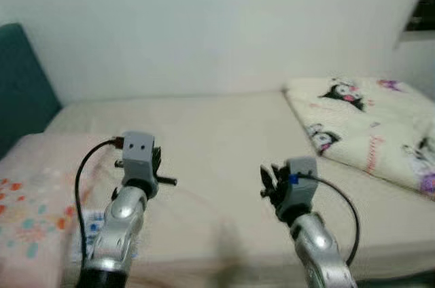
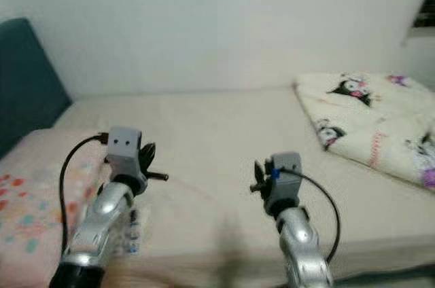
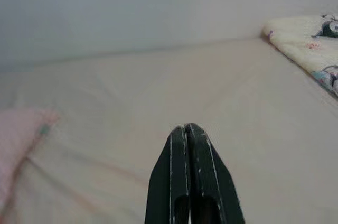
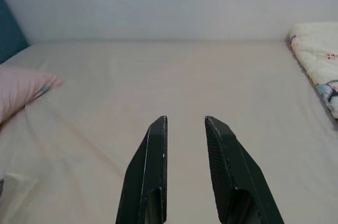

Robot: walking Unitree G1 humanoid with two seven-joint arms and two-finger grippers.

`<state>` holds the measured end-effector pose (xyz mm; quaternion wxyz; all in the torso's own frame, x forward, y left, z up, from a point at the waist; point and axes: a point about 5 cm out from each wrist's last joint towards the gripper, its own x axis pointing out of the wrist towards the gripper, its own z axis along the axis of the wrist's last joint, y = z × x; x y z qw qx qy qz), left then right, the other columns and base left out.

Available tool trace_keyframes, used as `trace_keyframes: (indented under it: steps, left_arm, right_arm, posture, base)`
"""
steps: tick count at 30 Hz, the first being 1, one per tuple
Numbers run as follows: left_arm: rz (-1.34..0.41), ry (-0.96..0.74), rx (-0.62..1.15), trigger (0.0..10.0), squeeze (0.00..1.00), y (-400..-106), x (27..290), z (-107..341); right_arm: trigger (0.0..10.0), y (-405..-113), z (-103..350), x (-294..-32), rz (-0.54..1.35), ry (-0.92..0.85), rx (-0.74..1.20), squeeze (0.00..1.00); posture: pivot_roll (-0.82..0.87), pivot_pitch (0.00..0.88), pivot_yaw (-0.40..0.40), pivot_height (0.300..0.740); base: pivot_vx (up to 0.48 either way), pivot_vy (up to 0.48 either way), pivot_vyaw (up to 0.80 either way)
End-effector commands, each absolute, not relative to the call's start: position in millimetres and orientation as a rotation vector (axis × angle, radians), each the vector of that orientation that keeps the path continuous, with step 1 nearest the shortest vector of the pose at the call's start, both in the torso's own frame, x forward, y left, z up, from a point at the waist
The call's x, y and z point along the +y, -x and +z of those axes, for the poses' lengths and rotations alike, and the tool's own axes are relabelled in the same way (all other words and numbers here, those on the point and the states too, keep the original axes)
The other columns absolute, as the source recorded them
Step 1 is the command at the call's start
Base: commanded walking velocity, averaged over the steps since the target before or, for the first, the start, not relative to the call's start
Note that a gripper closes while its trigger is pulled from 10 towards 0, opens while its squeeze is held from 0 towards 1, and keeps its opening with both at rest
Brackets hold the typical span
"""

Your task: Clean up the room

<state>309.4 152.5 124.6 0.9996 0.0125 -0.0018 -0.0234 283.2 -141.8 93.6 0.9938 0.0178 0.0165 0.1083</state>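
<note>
Left gripper [image 3: 187, 128] pressed together and empty, right gripper [image 4: 186, 122] spread and empty, both above the bed [image 1: 224, 132].

Both silver arms reach forward from the lower edge of the head view, forearms angled up toward 12 o'clock. The left end effector [image 3: 186, 129] has its two black fingers pressed together, tips touching. The right end effector [image 4: 185, 123], level with it at 3 o'clock, holds its fingers [image 4: 150, 171] parted, gripping nothing.
</note>
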Motion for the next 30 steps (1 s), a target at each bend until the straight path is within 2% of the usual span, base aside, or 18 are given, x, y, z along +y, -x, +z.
trace_keyframes:
  steps: [1, 20, 30]
  left_arm:
    - [-0.04, -0.026, 0.014, 10.0, 0.0, -308.2, 154.8, 121.9]
    - [-0.045, -0.037, 0.023, 10.0, 0.0, -307.8, 157.2, 121.5]
    - [-0.05, -0.038, 0.026, 10.0, 0.0, -308.6, 156.2, 121.9]
  right_arm:
    - [10.0, -283.0, 92.6, -140.0, 0.225, -0.044, 0.046, 0.0]
    - [10.0, -282.8, 92.5, -142.2, 0.206, -0.063, 0.049, 0.0]
    - [10.0, -283.5, 94.2, -144.5, 0.189, -0.078, 0.043, 0.0]
  posture:
    - [-0.03, 0.0, 0.014, 0.74]
    - [-0.02, 0.002, 0.021, 0.74]
    - [-0.02, 0.012, 0.025, 0.74]
  base:
    - [0.0, -0.469, 0.8]
    - [0.0, -0.471, 0.78]
    - [0.0, -0.471, 0.0]
